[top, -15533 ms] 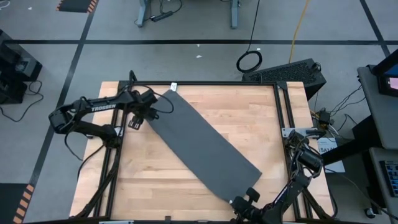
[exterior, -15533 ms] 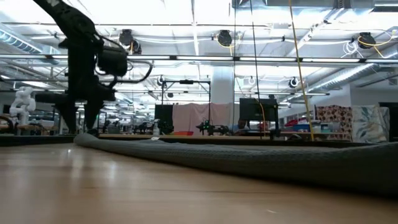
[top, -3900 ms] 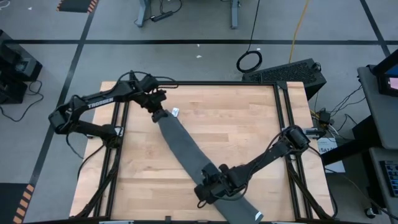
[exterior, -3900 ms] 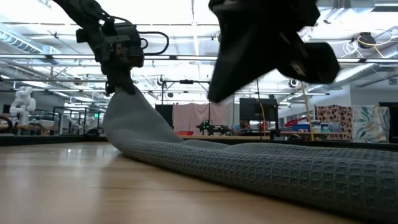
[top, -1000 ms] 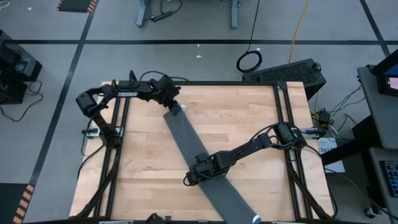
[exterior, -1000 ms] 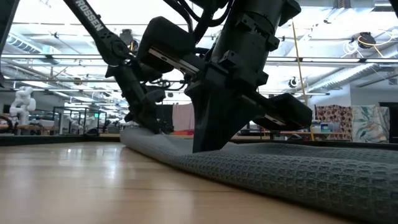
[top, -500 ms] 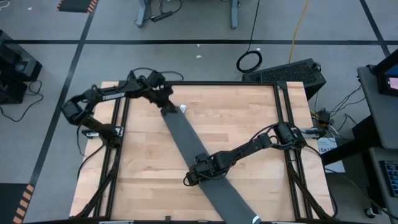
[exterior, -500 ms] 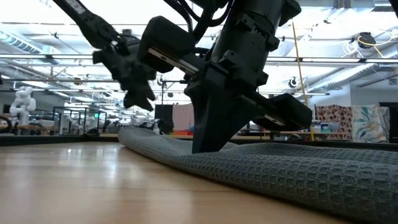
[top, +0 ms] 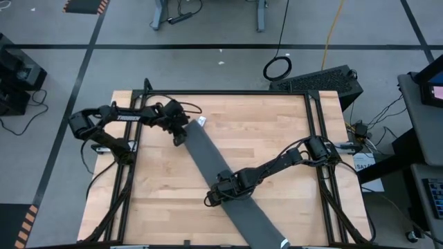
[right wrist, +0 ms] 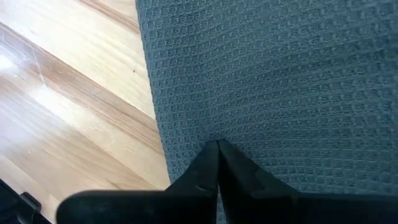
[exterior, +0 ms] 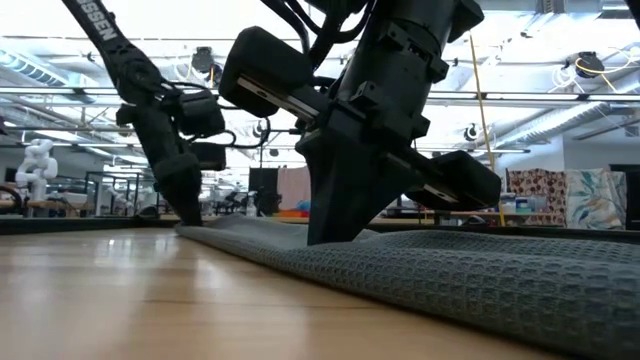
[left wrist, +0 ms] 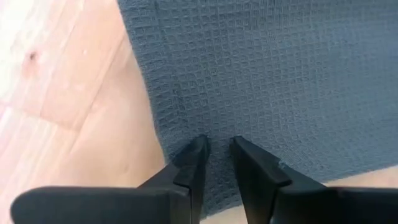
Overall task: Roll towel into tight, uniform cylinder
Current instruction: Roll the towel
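The dark grey towel [top: 225,183] lies as a long narrow strip, slanting from the far left to the table's near edge, with a small white tag [top: 201,121] at its far end. My left gripper [top: 178,137] stands at the far end's left edge, fingers a narrow gap apart, tips [left wrist: 214,152] down at the cloth. My right gripper [top: 220,196] is shut with its tips [right wrist: 217,149] on the strip's middle, near its left long edge. In the low view it [exterior: 335,225] stands in front and my left gripper [exterior: 188,210] behind. My left gripper points down at the towel's far end, a little in from the left long edge [left wrist: 171,124]. Flat cloth shows in the narrow gap between the fingers. Whether the tips touch the cloth, I cannot tell. My right gripper presses its shut fingertips down on the towel's middle [right wrist: 217,134], close to the left long edge. It comes slanting from above and from the table's right. The cloth lies flat on the table under it.
The wooden table top [top: 277,138] is bare to the right of the strip and to its near left [top: 166,200]. A black frame rail [top: 315,124] runs along the right side, and cables hang by the left arm [top: 149,104].
My left gripper has lifted off the towel's far end, gone toward the table's left and near edges, and come down again at that end's left edge. The towel's far end lies flat. My right gripper has moved from the towel's near end to its middle.
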Robot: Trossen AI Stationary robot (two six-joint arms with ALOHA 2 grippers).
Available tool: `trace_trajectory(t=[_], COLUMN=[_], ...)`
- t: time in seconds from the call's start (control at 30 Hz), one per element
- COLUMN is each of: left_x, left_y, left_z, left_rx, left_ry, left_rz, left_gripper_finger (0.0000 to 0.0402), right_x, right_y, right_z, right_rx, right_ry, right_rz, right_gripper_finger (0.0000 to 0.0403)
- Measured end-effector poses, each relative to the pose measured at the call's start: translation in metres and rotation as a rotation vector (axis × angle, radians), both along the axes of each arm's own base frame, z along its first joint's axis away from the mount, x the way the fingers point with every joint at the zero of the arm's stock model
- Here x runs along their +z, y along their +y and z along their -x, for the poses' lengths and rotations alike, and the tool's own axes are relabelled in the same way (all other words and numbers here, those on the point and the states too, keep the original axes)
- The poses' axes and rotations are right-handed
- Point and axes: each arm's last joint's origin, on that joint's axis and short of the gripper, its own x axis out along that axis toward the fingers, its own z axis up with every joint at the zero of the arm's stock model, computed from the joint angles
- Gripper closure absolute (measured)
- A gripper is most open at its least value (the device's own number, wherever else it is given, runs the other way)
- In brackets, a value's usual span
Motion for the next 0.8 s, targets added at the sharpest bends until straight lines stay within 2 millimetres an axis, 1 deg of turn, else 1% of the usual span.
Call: trace_trajectory(t=[0.03,0.1,0.2,0.27,0.3,0.33,0.4,0.6,0.73,0.8], left_x=[0.004,0.017,0.045,0.054,0.054,0.05,0.038,-0.005,-0.009,-0.003], left_y=[0.0,0.001,-0.002,-0.007,-0.009,-0.01,-0.008,0.013,0.026,0.029], left_z=[0.001,-0.001,-0.01,-0.018,-0.022,-0.024,-0.028,-0.026,-0.022,-0.02], left_rx=[0.005,0.016,-0.031,-0.103,-0.132,-0.143,-0.129,0.016,0.089,0.134], left_ry=[-0.001,-0.04,-0.195,-0.307,-0.338,-0.337,-0.283,-0.043,-0.052,-0.054], left_rz=[0.016,0.038,0.053,0.047,0.026,0.008,-0.039,-0.118,-0.092,-0.075], left_gripper_finger=[0.0315,0.0315,0.0315,0.0315,0.0315,0.0315,0.0315,0.0315,0.0315,0.0315], right_x=[0.0,0.0,0.0,0.0,0.0,0.0,0.0,0.0,0.001,0.006], right_y=[0.0,0.0,0.0,0.0,0.0,0.0,0.0,0.0,0.0,-0.002], right_z=[0.0,0.0,0.0,0.0,-0.001,-0.001,-0.001,0.0,0.0,0.001], right_rx=[0.0,-0.002,0.002,0.004,0.005,0.006,0.006,0.006,0.002,-0.025], right_ry=[0.0,0.0,-0.002,-0.005,-0.005,-0.005,-0.005,-0.006,-0.008,-0.017], right_rz=[-0.001,0.0,-0.002,-0.004,-0.005,-0.006,-0.005,-0.003,0.004,0.037], right_gripper_finger=[0.0403,0.0403,0.0403,0.0403,0.0403,0.0403,0.0403,0.0403,0.0403,0.0403])
